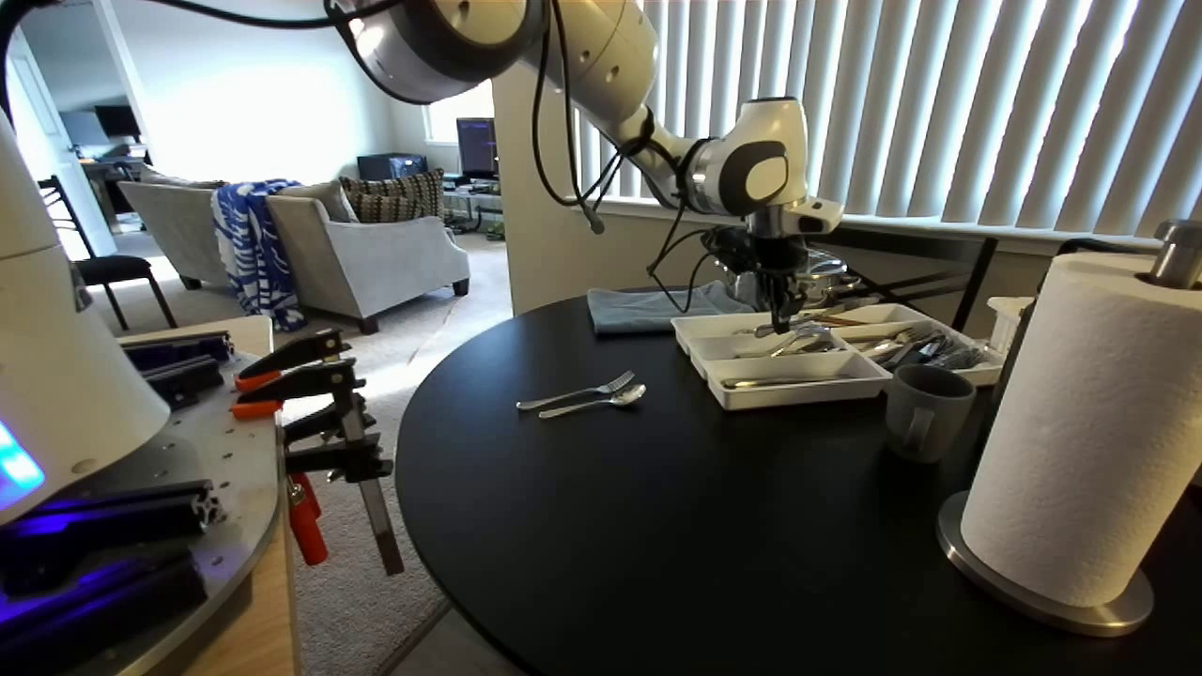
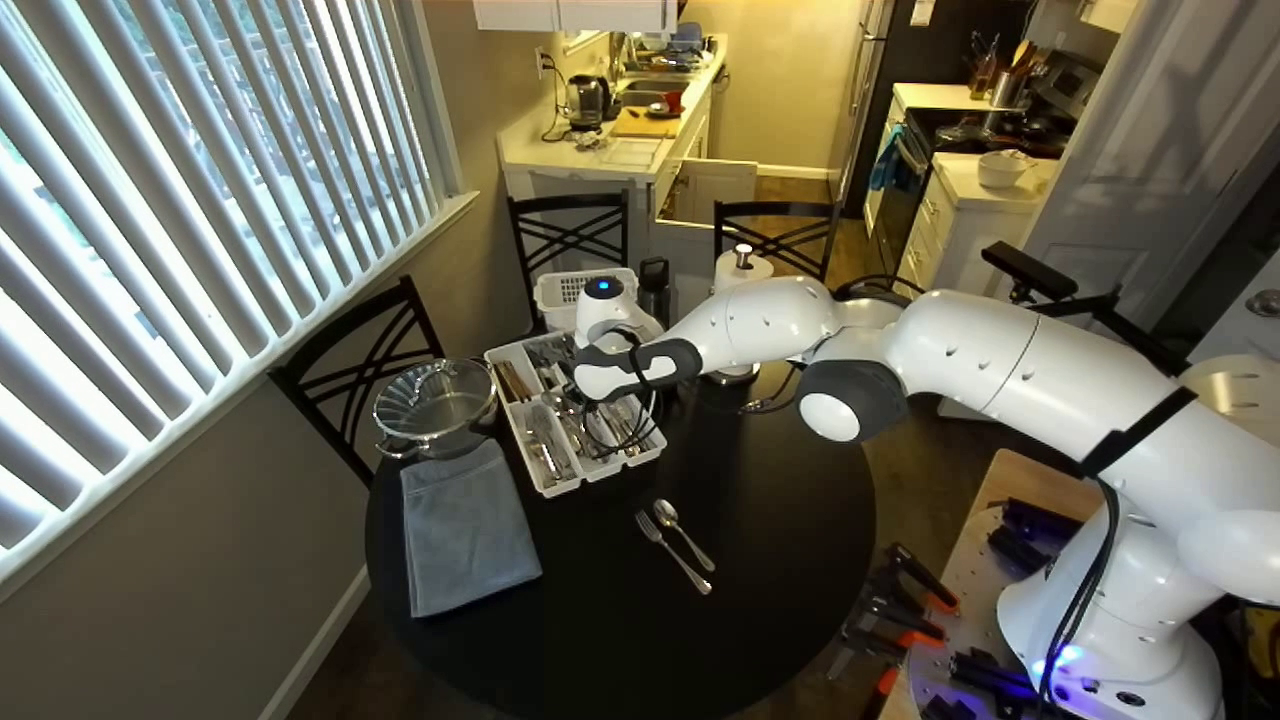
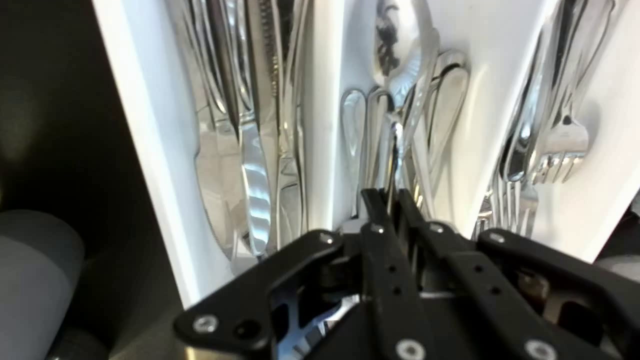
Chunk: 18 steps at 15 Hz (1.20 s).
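Observation:
My gripper (image 3: 389, 196) is above the middle compartment of a white cutlery tray (image 1: 798, 394). In the wrist view its narrow black fingers are almost together, with a thin metal utensil (image 3: 393, 155) edge-on between them; which kind it is I cannot tell. Just above the fingertips lies a spoon (image 3: 404, 42) among several handles. Knives (image 3: 257, 185) fill the compartment to the left, and forks (image 3: 565, 142) lie to the right. Outside the tray, a fork (image 1: 582, 391) and a spoon (image 1: 601, 402) rest side by side on the black table (image 1: 676, 526).
Close to the tray stand a grey mug (image 1: 925, 413) and a paper towel roll (image 1: 1080, 422). A folded blue-grey cloth (image 2: 470, 530) and a metal pot (image 2: 435, 400) are on its window side. Behind it are a white basket (image 2: 558, 290) and a dark bottle (image 2: 653, 285).

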Available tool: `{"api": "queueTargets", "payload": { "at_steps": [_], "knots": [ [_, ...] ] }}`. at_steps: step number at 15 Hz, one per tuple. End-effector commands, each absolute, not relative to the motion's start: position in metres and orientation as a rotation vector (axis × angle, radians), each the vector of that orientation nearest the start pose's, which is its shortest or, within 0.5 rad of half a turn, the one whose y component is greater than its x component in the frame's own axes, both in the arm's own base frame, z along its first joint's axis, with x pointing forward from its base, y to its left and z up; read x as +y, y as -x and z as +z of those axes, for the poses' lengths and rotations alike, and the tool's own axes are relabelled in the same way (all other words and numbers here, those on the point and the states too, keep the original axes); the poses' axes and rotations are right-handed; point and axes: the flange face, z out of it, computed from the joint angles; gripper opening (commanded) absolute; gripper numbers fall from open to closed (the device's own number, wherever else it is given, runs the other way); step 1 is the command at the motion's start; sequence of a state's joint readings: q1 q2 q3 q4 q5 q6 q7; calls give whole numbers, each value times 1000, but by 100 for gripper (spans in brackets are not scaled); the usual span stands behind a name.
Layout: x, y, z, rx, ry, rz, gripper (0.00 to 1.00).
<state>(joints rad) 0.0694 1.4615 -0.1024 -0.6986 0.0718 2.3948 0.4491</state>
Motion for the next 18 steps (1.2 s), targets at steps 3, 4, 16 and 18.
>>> {"api": "queueTargets", "payload": {
  "at_steps": [3,4,16,18],
  "knots": [
    [40,-794,51,675,3017,-393,9],
    [43,-793,51,676,3017,-389,9],
    [68,-784,98,627,3065,-627,2],
    [77,-773,99,658,3099,-587,2]
  ]
}}
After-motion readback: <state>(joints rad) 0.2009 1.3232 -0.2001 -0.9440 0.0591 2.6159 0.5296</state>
